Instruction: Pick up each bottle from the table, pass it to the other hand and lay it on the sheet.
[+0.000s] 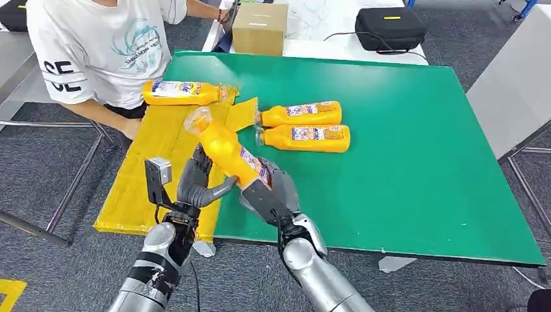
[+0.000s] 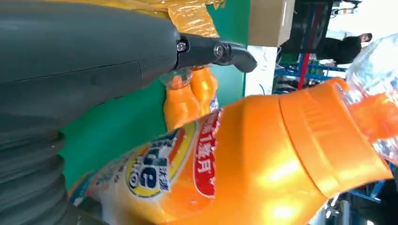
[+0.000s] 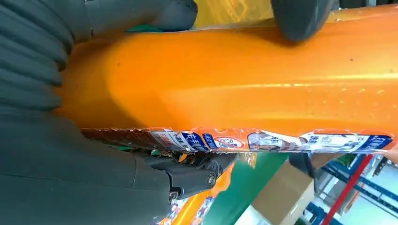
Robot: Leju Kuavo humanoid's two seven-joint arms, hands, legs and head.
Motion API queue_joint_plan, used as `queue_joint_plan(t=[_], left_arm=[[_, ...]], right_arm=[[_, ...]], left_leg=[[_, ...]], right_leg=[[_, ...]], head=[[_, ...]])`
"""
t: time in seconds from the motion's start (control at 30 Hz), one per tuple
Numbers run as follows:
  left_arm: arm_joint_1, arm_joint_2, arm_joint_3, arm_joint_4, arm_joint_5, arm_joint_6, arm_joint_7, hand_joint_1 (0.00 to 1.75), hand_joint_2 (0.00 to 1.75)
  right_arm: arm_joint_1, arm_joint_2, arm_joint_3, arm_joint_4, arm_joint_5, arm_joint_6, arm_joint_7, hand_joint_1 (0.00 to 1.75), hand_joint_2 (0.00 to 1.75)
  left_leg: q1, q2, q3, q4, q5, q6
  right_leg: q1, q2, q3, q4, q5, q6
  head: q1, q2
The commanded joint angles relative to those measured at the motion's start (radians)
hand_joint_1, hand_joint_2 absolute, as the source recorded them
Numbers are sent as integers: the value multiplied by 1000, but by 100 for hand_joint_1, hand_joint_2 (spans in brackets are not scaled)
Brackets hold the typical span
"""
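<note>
— Right hand (image 1: 269, 188): what was seen of it?
— It was wrapped around the lower body of a bottle (image 1: 227, 151), which was held tilted above the near edge of the table (image 1: 416, 162), with the clear cap pointed up and away toward the sheet (image 1: 162, 156). In the right wrist view the fingers (image 3: 300, 16) were pressed on the orange side, and the label strip was seen along the body.

— And the left hand (image 1: 198, 182)?
— It was raised just beside the bottle, on the sheet side. Its fingers were spread and upright, close to the orange body. Whether the bottle was already touched by them could not be told; nothing was held by this hand.

— Where were the other bottles placed?
— One bottle (image 1: 185, 93) was laid on its side at the far end of the sheet. Two bottles (image 1: 305, 127) were laid side by side on the green table, just beyond the sheet's edge, caps toward the sheet.

— What else was noted?
— A person (image 1: 97, 45) in a white shirt was seated at the far left corner. A box (image 1: 260, 29) and a black case (image 1: 390, 27) were seen behind the table.
</note>
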Motion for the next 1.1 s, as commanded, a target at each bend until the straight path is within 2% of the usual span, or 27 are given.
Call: queue_joint_plan(t=[0.03, 0.33, 0.43, 0.53, 0.77, 0.8, 0.83, 1.1], left_arm=[[-36, 24, -37, 26, 3, 2, 11, 0, 175], [-32, 35, -53, 13, 10, -6, 16, 0, 175], [-28, 36, -55, 9, 14, -11, 18, 0, 175], [-24, 37, -56, 7, 18, -12, 19, 0, 175], [-36, 43, -62, 10, 25, -36, 23, 0, 175], [-37, 42, -61, 12, 30, -41, 25, 155, 175], [-33, 44, -64, 6, 37, -59, 25, 175, 175], [-10, 73, -53, -1, 163, -235, 79, 175, 175]], right_arm=[[-37, 3, 67, 82, 4, 15, -8, 175, 175], [-53, 4, 110, 141, 6, 30, 3, 175, 175], [-57, 3, 114, 151, 3, 34, 7, 175, 175], [-60, 1, 117, 156, 4, 30, 8, 175, 175], [-92, -12, 137, 216, 14, 69, 46, 175, 175], [-98, -11, 133, 229, 16, 62, 48, 175, 175], [-99, -11, 132, 235, 15, 65, 43, 175, 175], [-124, -33, 154, 255, 56, 101, 78, 175, 175]], left_leg=[[0, 0, 2, 0, -1, -1], [1, 1, 7, 0, -3, -1], [1, 0, 3, -1, -1, -1], [1, 0, 7, 0, -3, -1], [1, -1, 5, -1, -2, -1], [0, -1, 3, -1, -1, -1], [1, -1, 6, -1, -2, -1], [1, -1, 4, -1, -1, -1]], right_leg=[[1, 1, 2, -1, -1, -1], [1, 1, 7, 0, -3, -2], [1, 1, 3, -1, -1, -1], [1, 0, 7, 0, -3, -2], [1, 0, 5, -1, -2, -1], [1, 0, 3, -1, -1, -1], [1, -1, 6, 0, -3, -2], [1, -1, 4, -1, -1, -1]], head=[[0, 0], [0, 0], [0, 0], [0, 0], [0, 0], [0, 0], [0, 0], [0, 0]])
